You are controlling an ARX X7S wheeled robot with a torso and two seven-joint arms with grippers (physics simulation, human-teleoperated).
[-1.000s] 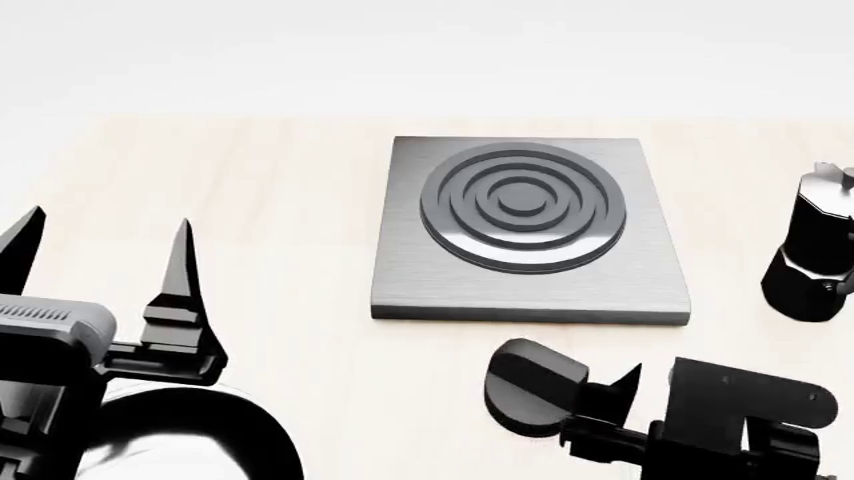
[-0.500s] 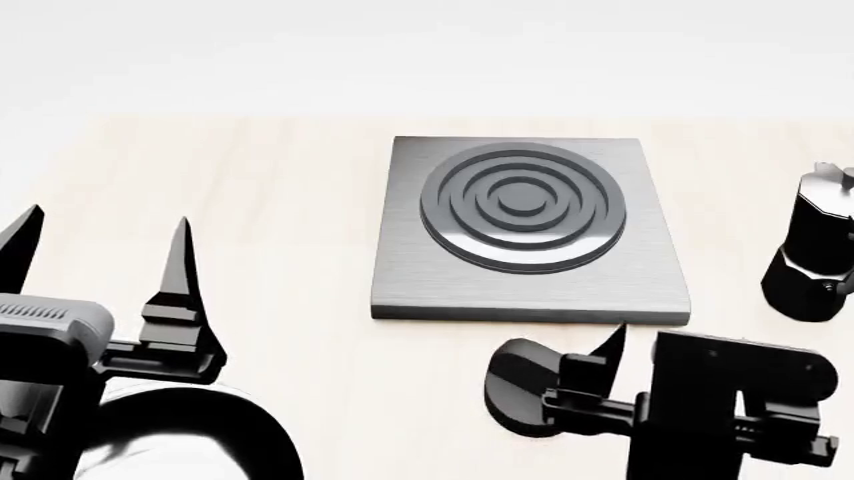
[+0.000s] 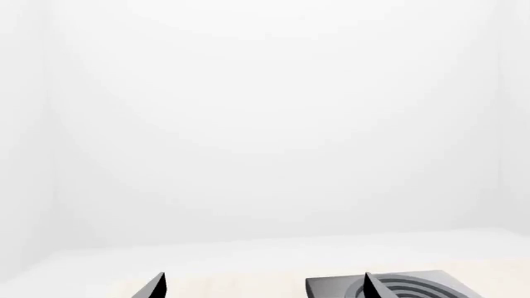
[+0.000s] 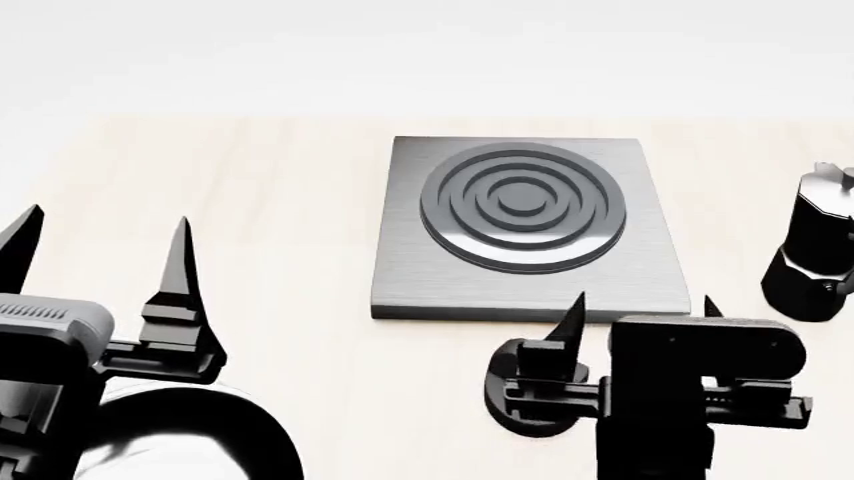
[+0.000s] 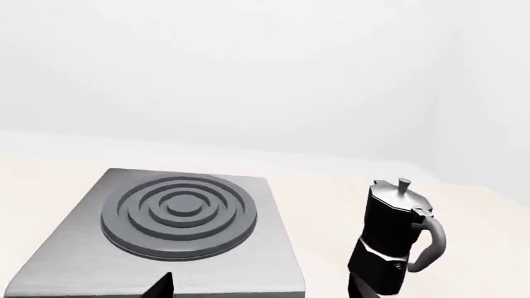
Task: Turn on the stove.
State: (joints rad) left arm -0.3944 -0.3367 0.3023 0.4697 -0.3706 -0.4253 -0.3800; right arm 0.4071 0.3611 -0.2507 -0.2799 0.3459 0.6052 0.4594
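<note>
While both stand open and empty, right gripper (image 4: 643, 312) above knob (image 4: 514, 385), left gripper (image 4: 100, 240) apart from stove (image 4: 527, 225).

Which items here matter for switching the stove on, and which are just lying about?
Job:
stove
knob
right pincer, open above the knob

Lying about:
moka pot
frying pan
left pincer, open, idle

Open right end effector (image 4: 643, 305) above black knob (image 4: 514, 395), just before stove (image 4: 529, 229).
</note>
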